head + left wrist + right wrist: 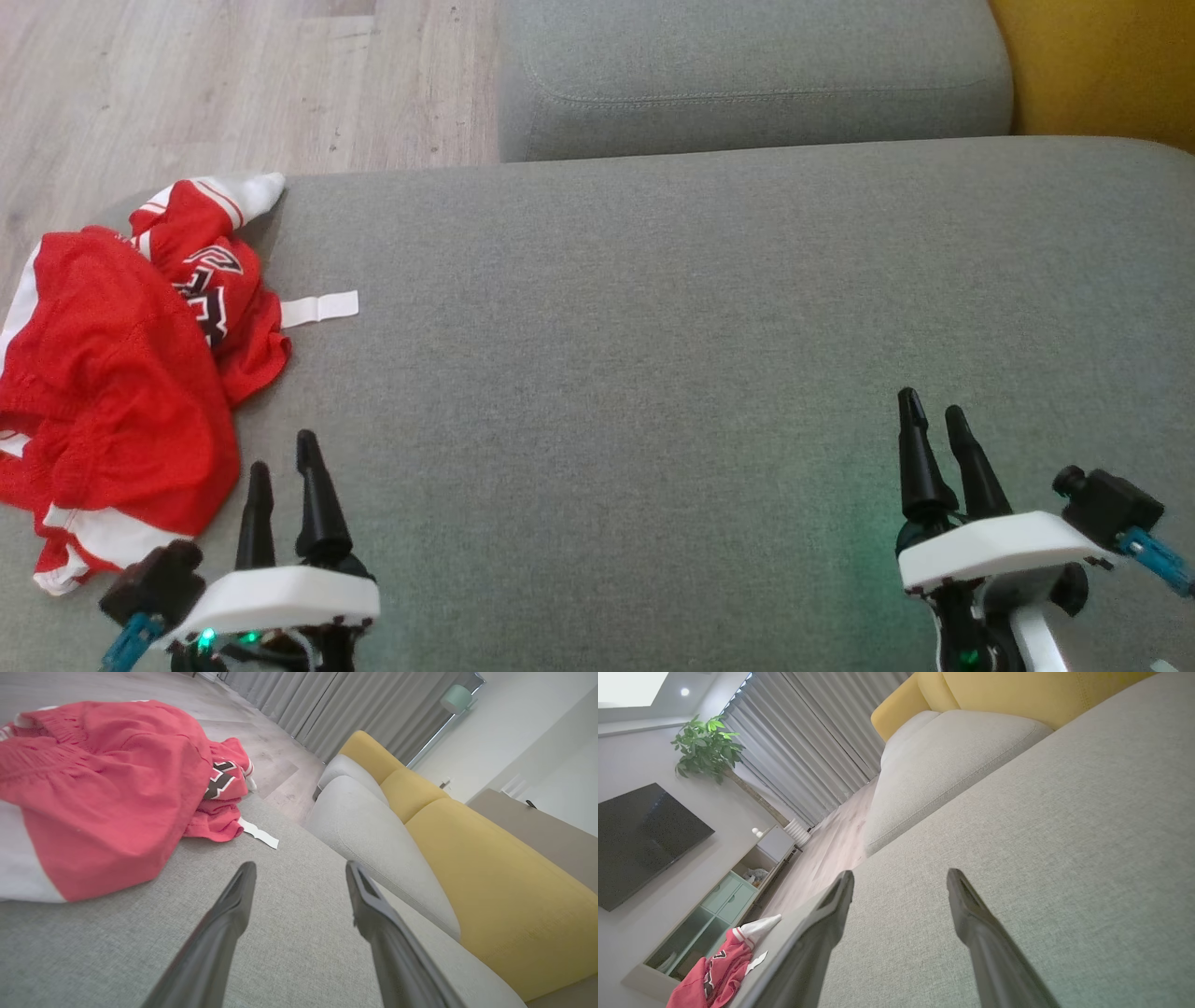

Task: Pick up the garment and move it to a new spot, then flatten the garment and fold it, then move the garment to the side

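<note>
A crumpled red garment (pixel 112 364) with white trim and a black-and-white logo lies bunched at the left edge of the grey sofa seat (pixel 653 327); it also fills the upper left of the left wrist view (pixel 103 788) and shows small and far off in the right wrist view (pixel 714 975). My left gripper (pixel 283 453) stands open just right of the garment's lower edge, nothing between its fingers (pixel 233 905). Far to the right, my right gripper (pixel 934 408) is open over bare fabric, its fingers (pixel 971 914) apart.
A white tag strip (pixel 319 307) lies beside the garment. A grey cushion (pixel 747 75) and a yellow backrest (pixel 1102 65) bound the seat at the back. Wooden floor (pixel 187 84) lies beyond the left edge. A TV (pixel 640 840), cabinet and plant stand across the room.
</note>
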### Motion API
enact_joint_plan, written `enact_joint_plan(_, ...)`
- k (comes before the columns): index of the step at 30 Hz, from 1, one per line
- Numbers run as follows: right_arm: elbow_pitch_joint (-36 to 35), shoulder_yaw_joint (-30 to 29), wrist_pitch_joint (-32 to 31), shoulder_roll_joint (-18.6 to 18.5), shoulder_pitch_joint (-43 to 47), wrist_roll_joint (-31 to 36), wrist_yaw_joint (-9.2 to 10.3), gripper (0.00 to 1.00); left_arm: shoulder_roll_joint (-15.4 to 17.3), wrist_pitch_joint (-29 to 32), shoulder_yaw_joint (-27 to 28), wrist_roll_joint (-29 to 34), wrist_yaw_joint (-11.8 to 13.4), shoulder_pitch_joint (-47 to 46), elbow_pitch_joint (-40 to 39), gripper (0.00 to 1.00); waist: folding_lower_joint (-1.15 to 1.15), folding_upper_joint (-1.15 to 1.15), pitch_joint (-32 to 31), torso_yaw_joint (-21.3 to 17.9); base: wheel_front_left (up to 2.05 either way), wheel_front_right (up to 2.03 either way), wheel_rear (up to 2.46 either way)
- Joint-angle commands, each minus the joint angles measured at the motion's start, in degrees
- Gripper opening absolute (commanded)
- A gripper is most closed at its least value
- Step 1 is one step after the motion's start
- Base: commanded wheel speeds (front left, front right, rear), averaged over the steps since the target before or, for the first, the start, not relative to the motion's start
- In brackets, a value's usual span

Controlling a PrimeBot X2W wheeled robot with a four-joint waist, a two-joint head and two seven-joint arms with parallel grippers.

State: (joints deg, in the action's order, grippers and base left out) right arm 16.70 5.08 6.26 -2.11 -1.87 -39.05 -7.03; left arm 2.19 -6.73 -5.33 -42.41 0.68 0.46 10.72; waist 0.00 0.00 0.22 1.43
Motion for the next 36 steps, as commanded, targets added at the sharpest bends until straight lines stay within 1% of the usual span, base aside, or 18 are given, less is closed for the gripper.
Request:
enact_joint_plan(1,-2.4,1.5,1.3,-0.5,-2.8,2.6,-0.3,1.0,0.5,-0.9,0.5,2.2,0.2,-2.3,-2.4,1.0,0.0,0.0,-0.1,0.1,0.0,0.0,0.0)
enact_joint_plan(7,-2.2,1.7,2.1,-0.6,-2.6,5.6,-0.32,1.0,0.5,-1.7,-0.3,5.2,0.3,-2.1,-2.9,1.0,0.0,0.0,-0.4,0.2,0.0,0.0,0.0)
enact_joint_plan(8,-2.3,1.8,2.5,-0.6,-2.6,6.8,-0.33,1.0,0.5,-2.1,-0.5,6.7,0.6,-2.0,-3.0,1.0,0.0,0.0,-0.5,0.2,0.0,0.0,0.0)
enact_joint_plan(9,-2.3,1.8,2.5,-0.6,-2.6,6.8,-0.33,1.0,0.5,-2.1,-0.5,6.7,0.6,-2.0,-3.0,1.0,0.0,0.0,-0.5,0.2,0.0,0.0,0.0)
enact_joint_plan(15,-4.0,1.9,3.5,-0.6,-2.7,12.1,-0.35,1.0,0.6,-3.1,-1.4,11.6,1.6,-2.0,-3.8,1.0,0.0,0.0,-0.5,0.1,0.0,0.0,0.0)
enact_joint_plan(18,-5.4,3.3,4.0,-0.6,-2.7,12.5,-0.36,1.0,0.6,-3.6,-1.8,13.7,1.9,-2.0,-3.9,1.0,0.0,0.0,-0.5,0.1,0.0,0.0,0.0)
enact_joint_plan(20,-6.3,4.9,4.3,-0.6,-2.6,13.6,-0.37,1.0,0.6,-3.9,-2.1,15.2,2.2,-2.1,-4.1,1.0,0.0,0.0,-0.5,0.0,0.0,0.0,0.0)
enact_joint_plan(24,-6.5,6.3,5.0,-0.6,-2.5,16.5,-0.38,1.0,0.6,-4.6,-2.8,18.3,2.4,-2.1,-4.4,1.0,0.0,0.0,-0.5,0.0,0.0,0.0,0.0)
enact_joint_plan(36,-4.3,4.7,7.0,-0.7,-2.7,27.4,-0.43,1.0,0.6,-6.6,-4.8,27.7,3.1,-2.0,-4.4,1.0,0.0,0.0,-0.7,0.1,0.0,0.0,0.0)
